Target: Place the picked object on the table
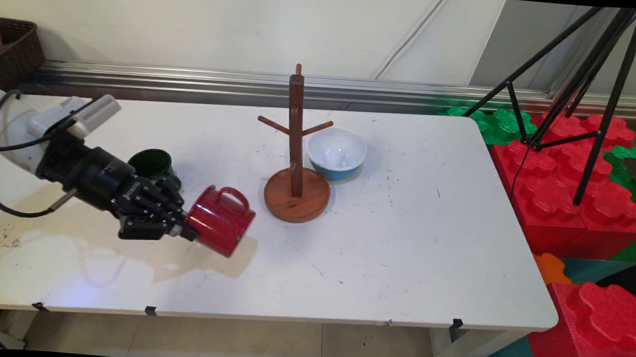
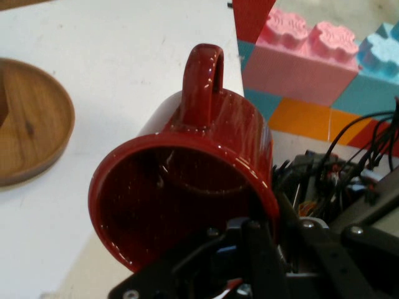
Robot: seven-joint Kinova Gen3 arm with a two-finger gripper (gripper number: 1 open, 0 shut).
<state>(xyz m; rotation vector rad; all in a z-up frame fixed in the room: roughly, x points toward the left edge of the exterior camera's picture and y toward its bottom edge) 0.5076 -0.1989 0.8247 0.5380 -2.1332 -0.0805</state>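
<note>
Your red mug (image 1: 220,220) hangs tipped on its side above the tabletop (image 1: 403,233), handle up, mouth toward the gripper (image 1: 185,230) — the jaws are clamped on its rim, one finger inside the mouth. Just behind the gripper sits a dark green mug (image 1: 152,164). To the mug's right stands the wooden mug tree (image 1: 297,166), with a white-and-blue bowl (image 1: 336,153) just beside its base.
</note>
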